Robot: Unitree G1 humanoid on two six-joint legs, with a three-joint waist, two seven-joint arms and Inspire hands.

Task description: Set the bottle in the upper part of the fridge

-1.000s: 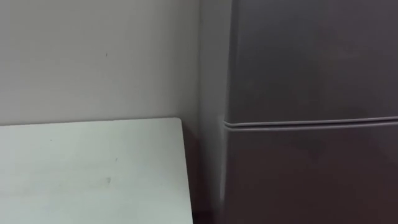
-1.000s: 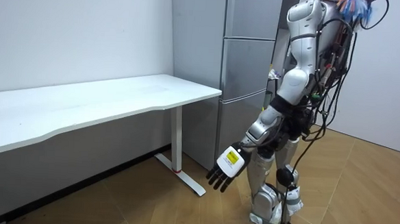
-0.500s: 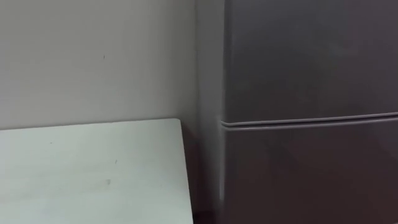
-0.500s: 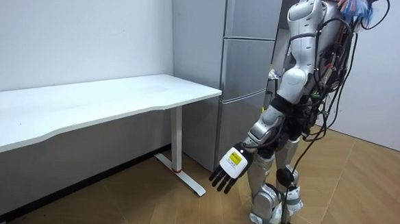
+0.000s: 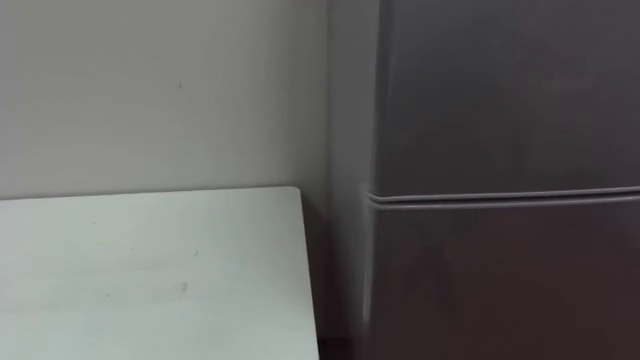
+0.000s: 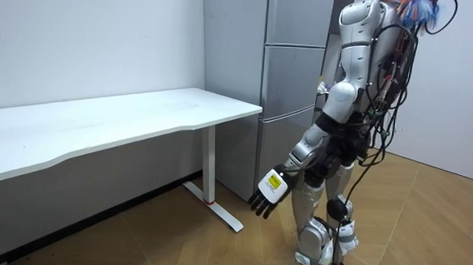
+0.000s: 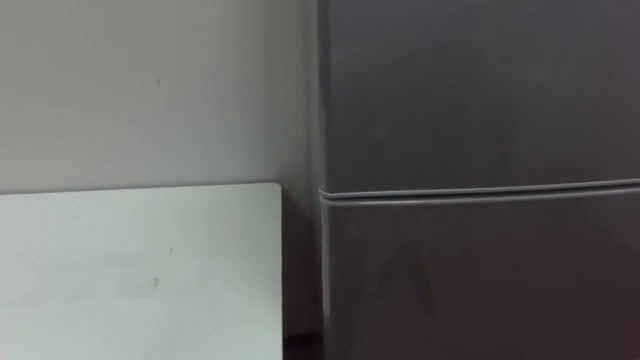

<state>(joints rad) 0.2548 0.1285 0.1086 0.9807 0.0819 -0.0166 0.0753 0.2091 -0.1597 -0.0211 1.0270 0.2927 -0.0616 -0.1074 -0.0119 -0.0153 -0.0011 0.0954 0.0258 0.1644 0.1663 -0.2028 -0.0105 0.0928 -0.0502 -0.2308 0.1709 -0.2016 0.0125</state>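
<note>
A tall grey fridge [image 6: 292, 79] stands against the wall, and I stand right in front of it. Its doors are shut. A horizontal seam [image 5: 500, 196] between two doors crosses the eye views, and the upper door [image 7: 480, 90] lies above that seam. In the room view my left hand [image 6: 267, 189] hangs low beside my thigh, fingers straight and relaxed, holding nothing.
A white table [image 6: 115, 118] stands to the left of the fridge against the pale wall, and its corner [image 5: 290, 200] comes close to the fridge side. A narrow dark gap separates table and fridge. Wooden floor [image 6: 426, 232] spreads behind me.
My left hand has swung a little forward. The eye view has shifted slightly to the left; fridge and table stay put.
</note>
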